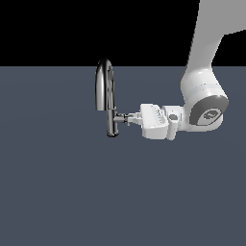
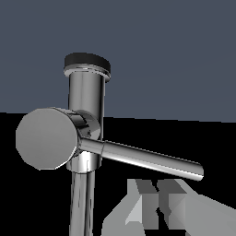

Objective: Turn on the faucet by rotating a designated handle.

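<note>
One flat slate-grey floor under a black backdrop is all your room has, with the faucet [image 1: 106, 98] standing mid-floor and your gripper [image 1: 129, 118] level at its handle [image 2: 150, 160], though whether it's pinching is unclear.

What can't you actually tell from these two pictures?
- Exterior view: the handle is hidden by the end effector beside the faucet.
- Wrist view: the handle shows, and the fingertips are in view just below it; contact unclear.
- Wrist view: the spout runs out of frame.
- Exterior view: the upper arm is cut off.
</note>
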`<state>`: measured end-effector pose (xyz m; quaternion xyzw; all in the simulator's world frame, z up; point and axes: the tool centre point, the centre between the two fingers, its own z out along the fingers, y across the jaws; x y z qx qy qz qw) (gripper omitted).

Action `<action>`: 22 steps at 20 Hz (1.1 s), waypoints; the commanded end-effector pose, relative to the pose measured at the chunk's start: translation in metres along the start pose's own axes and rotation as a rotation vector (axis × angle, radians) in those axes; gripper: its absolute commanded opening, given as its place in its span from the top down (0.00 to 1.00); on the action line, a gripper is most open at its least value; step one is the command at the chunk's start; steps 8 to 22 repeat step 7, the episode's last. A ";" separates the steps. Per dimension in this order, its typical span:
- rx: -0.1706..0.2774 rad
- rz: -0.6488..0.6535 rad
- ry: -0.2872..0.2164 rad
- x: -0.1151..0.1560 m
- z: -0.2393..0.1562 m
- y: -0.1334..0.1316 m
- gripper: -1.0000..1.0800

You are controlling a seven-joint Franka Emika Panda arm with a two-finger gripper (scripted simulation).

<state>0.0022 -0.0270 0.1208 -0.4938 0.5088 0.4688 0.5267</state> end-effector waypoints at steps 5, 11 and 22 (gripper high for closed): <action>-0.010 0.029 -0.005 0.048 0.007 0.015 1.00; -0.011 0.031 -0.005 0.053 0.007 0.017 1.00; -0.011 0.031 -0.005 0.053 0.007 0.017 1.00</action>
